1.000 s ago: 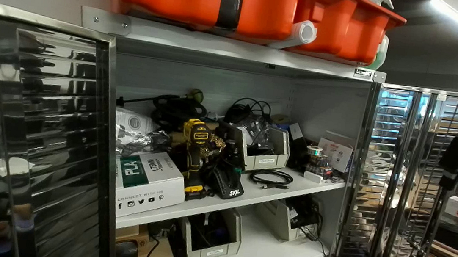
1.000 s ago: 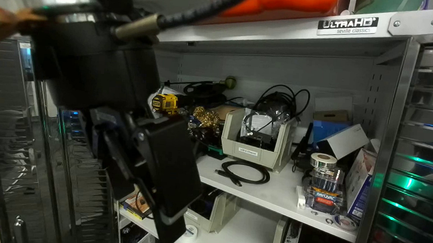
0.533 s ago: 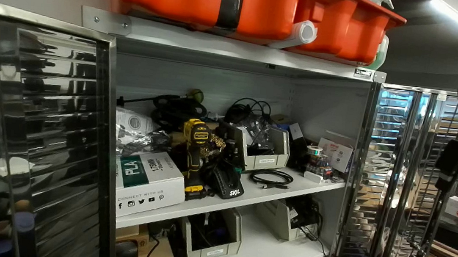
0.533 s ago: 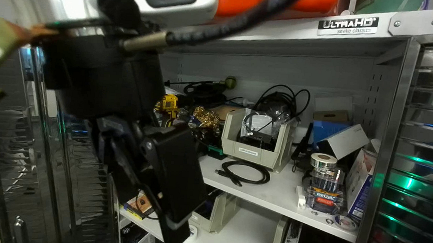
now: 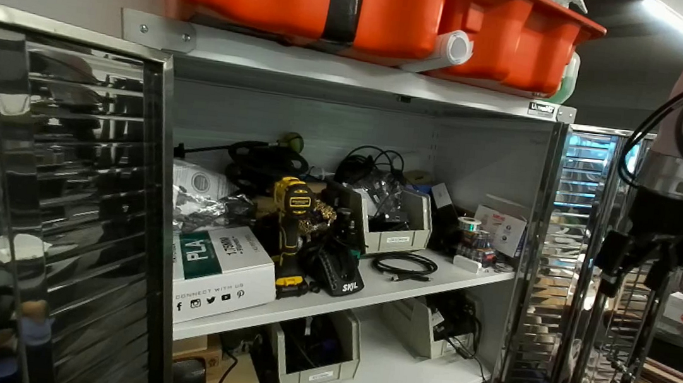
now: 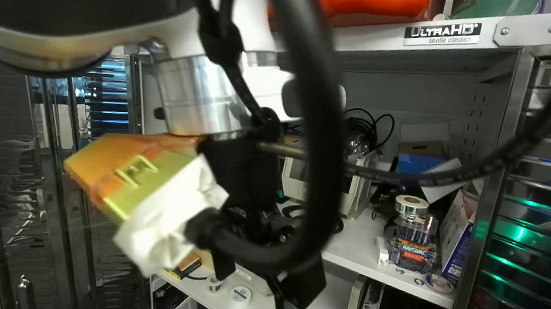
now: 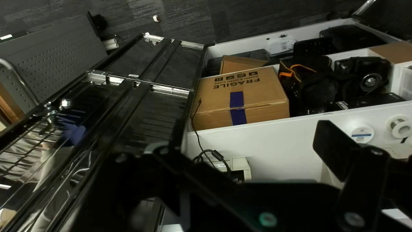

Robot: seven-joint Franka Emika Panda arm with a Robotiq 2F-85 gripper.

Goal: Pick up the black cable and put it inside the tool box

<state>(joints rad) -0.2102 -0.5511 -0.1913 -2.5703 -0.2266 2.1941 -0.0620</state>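
Observation:
The black cable [image 5: 405, 265] lies coiled on the upper shelf in an exterior view. In an exterior view, the arm and its hose hide most of it, leaving only bits of the black cable [image 6: 338, 225] showing. Behind it stands a beige open-front bin [image 5: 398, 242] with a label, filled with cables and bags; it may be the tool box. My gripper [image 5: 633, 285] hangs outside the cabinet, in front of the right-hand door and well apart from the cable. In the wrist view, my gripper [image 7: 249, 135] has its fingers wide apart with nothing between them. The coiled cable is out of the wrist view.
On the upper shelf are a yellow drill [image 5: 293, 202], a charger [image 5: 333, 267], a PLA box [image 5: 231, 278] and battery packs [image 6: 412, 249]. Shiny open doors [image 5: 580, 274] flank the cabinet. The lower shelf holds more beige bins [image 5: 319, 373]. A cardboard box [image 7: 241, 93] sits below.
The arm has moved towards the cabinet: leftwards and slightly down in an exterior view, rightwards in an exterior view, where it now covers the bin and most of the cable. The cable has not moved.

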